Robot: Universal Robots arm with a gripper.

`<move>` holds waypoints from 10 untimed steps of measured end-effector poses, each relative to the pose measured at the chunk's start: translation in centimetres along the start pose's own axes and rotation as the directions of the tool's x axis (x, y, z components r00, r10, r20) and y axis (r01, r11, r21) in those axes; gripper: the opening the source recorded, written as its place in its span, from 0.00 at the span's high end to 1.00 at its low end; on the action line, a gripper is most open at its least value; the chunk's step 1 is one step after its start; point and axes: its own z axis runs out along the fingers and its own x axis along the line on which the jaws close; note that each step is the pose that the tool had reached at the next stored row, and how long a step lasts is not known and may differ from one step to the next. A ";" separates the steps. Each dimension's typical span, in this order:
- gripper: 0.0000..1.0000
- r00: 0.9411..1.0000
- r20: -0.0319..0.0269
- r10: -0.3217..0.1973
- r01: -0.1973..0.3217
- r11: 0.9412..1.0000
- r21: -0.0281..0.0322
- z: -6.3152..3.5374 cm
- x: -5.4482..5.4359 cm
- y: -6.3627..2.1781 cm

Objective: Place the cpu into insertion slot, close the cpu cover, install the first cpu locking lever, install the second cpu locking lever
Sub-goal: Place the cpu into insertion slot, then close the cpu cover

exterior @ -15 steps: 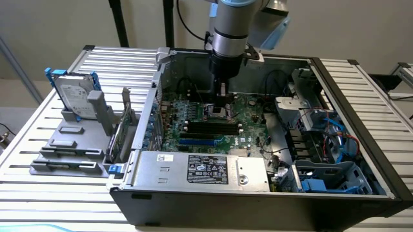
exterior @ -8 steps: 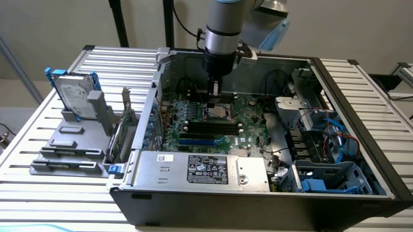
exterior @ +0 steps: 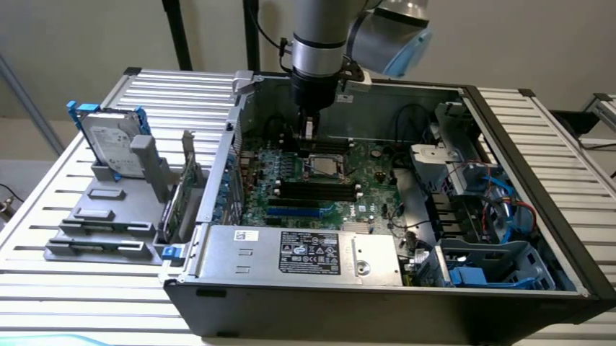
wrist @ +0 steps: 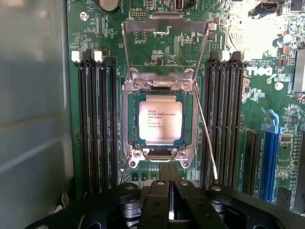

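The cpu point(wrist: 160, 121) lies flat in the insertion slot point(wrist: 128, 119), pale metal face up, the silvery rim around it. The cpu cover point(wrist: 143, 25) stands swung open beyond the socket, and the board shows through its window. One thin wire locking lever point(wrist: 206, 129) sticks out loose beside the socket. My gripper point(wrist: 169, 174) hangs just off the socket's near edge, its black fingers point(wrist: 157, 200) pressed together with nothing between them. In the exterior view the gripper point(exterior: 309, 133) hovers low inside the case, just behind the cpu point(exterior: 325, 167).
Long black memory slots point(wrist: 95, 124) flank the socket on both sides, with a blue card slot point(wrist: 269, 152) further out. The grey power-supply box point(exterior: 298, 252) fills the case front. A hard drive point(exterior: 111, 140) stands outside at the exterior view's left. Drive cages and cables point(exterior: 481, 194) crowd the right.
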 end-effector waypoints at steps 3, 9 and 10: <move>0.89 1.000 0.000 0.000 0.000 1.000 0.000 0.00 0.0 0.00; 0.89 1.000 0.000 0.000 0.000 1.000 0.000 -0.01 0.0 -0.01; 0.89 1.000 0.000 0.000 0.000 1.000 0.000 -0.01 0.0 -0.01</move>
